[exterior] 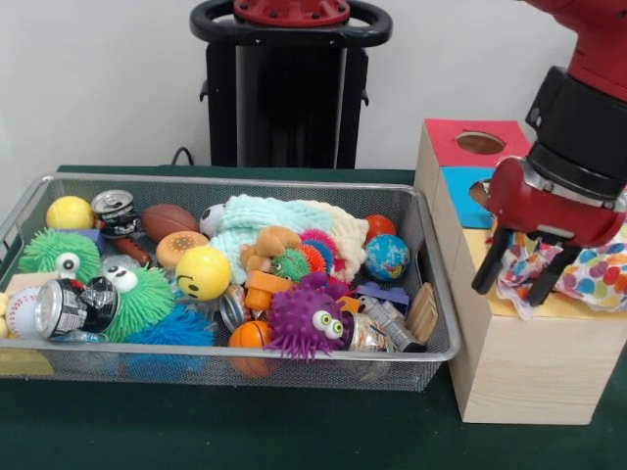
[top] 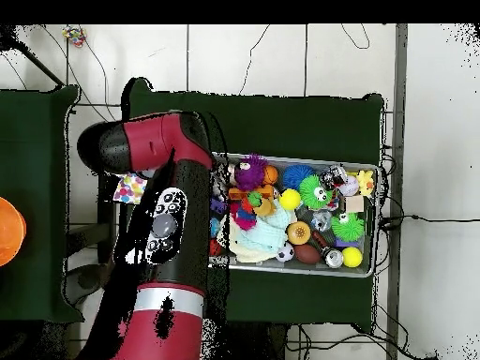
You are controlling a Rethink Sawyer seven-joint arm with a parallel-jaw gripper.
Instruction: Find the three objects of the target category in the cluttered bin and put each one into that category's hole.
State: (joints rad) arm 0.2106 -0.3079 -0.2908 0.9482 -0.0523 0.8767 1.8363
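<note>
My gripper hangs over the near section of the wooden box to the right of the bin, its two black fingers spread open. A polka-dot cloth lies on that box top; a fold of it sits between the fingers. The cloth peeks out beside the arm in the overhead view, where the gripper itself is hidden. Farther back, the box's red panel shows a round hole, and the blue panel behind the gripper is partly covered. The wire bin holds many toys.
In the bin lie a purple spiky ball, a yellow smiley ball, a globe ball, green fuzzy toys, a can, a knitted pale cloth and a small football. The bin sits on green cloth.
</note>
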